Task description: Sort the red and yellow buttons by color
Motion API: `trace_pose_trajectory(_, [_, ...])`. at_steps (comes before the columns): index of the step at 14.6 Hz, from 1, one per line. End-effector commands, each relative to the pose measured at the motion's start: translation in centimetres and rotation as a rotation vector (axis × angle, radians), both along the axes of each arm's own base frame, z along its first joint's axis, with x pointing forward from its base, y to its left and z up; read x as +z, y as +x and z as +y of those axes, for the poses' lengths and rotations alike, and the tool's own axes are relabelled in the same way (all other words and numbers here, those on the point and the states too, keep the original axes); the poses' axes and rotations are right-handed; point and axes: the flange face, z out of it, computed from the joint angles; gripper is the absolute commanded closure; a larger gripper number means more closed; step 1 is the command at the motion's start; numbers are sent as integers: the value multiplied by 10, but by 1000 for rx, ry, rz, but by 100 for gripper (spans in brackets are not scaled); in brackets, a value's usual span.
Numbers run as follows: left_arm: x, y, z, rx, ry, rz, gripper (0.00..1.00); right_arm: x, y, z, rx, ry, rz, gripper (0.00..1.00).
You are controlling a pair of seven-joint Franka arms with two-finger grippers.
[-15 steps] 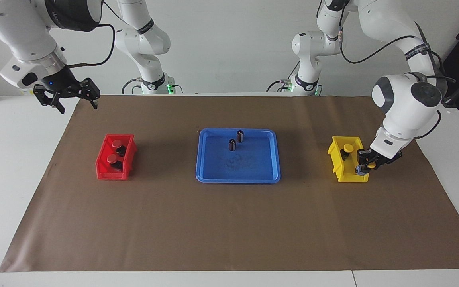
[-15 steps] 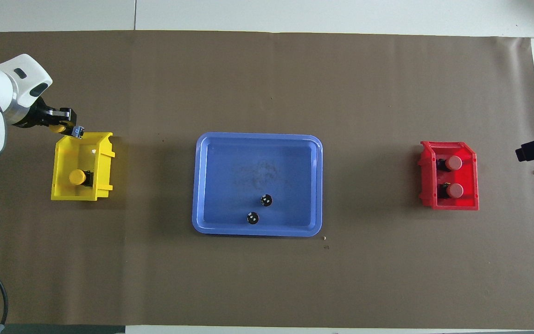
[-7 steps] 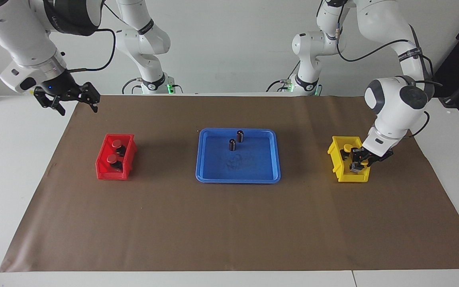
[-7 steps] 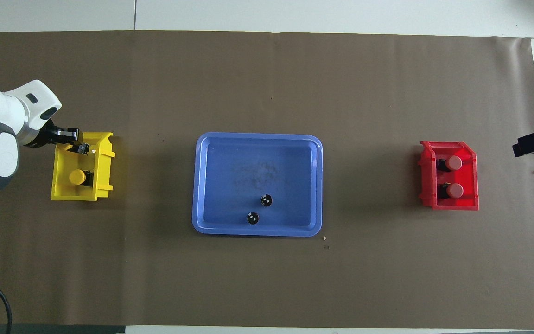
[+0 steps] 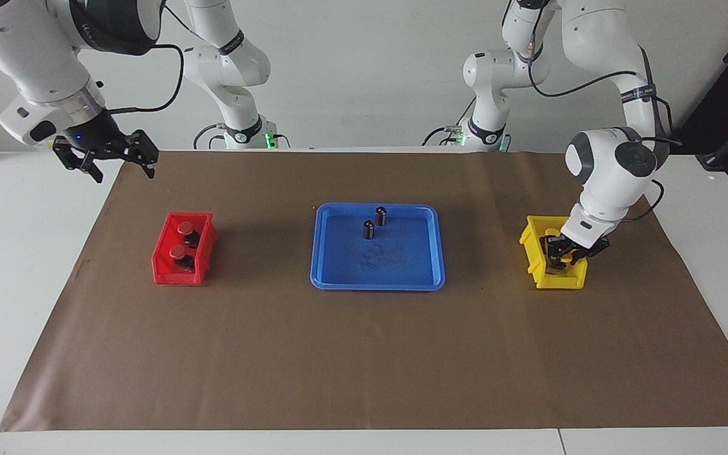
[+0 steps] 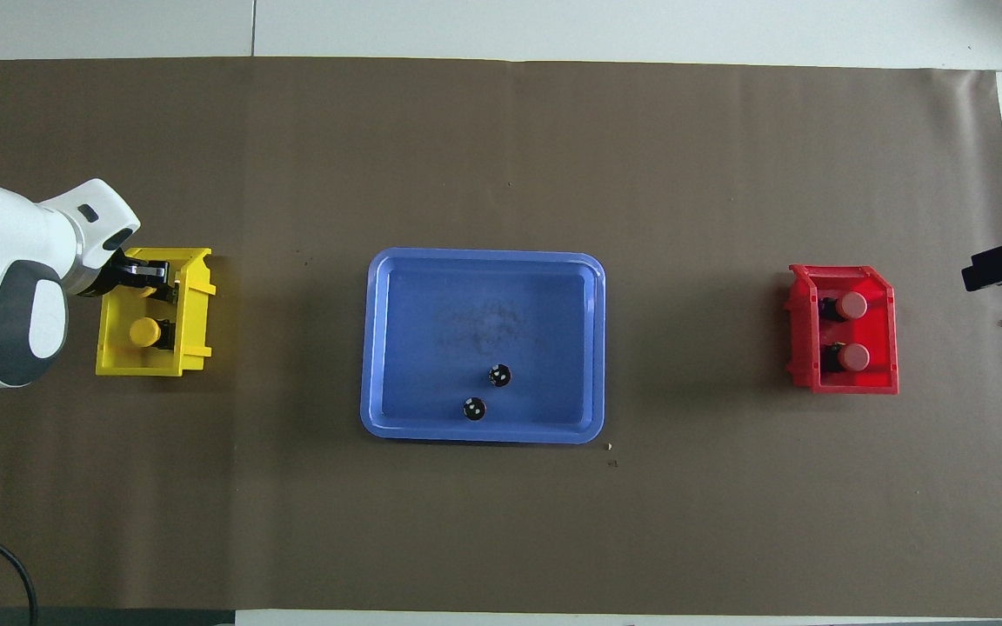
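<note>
My left gripper is shut on a yellow button and holds it low inside the yellow bin, in the half farther from the robots. The gripper covers most of that button in the overhead view. A second yellow button sits in the same bin, nearer to the robots. Two red buttons sit in the red bin; they also show in the overhead view. My right gripper is open, empty and raised over the middle of the paper's edge at the right arm's end, waiting.
A blue tray lies mid-table between the bins, with two dark silver-topped cylinders standing in its part nearer the robots. Brown paper covers the table.
My left gripper has carried the yellow button from just outside the yellow bin's farther corner to inside the bin and lower. The right gripper has hardly moved.
</note>
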Motion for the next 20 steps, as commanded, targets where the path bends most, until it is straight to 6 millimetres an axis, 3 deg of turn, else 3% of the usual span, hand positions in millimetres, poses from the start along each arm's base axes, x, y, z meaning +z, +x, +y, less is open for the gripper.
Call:
trace_pose_trajectory(1, [5,0,-2,-20,4,-28,12,3,2,0,-14,-9,-7,0])
trace_pose_trajectory(3, [19,7,-2,-22,4,-41,11,2,3,1,-14,-7,-8,0])
trace_pose_trajectory(5, [50,17,-4,-19,9,-28,10,3,2,0,-14,-9,-6,0])
trace_pose_trajectory(7, [100,29,-7,-12,18,17,10,3,3,1,-14,-7,-8,0])
trace_pose_trajectory(8, [122,30,-17,-14,14,24,9,4,3,2,-11,-9,-11,0])
trace_pose_trajectory(9, [145,31,-23,-19,10,3,0,3,3,2,-11,-9,-8,0])
trace_pose_trajectory(11, [190,28,-27,11,-84,-41,0,4,3,2,-13,-9,-11,0])
trace_pose_trajectory(14, [236,22,-31,-2,-101,-29,0,4,3,2,-13,-9,-11,0])
trace_pose_trajectory(16, [256,16,-28,-3,-97,-9,0,4,3,2,-13,-9,-11,0])
trace_pose_trajectory(20, [258,10,-23,4,-90,28,0,5,4,1,-14,-7,-14,0])
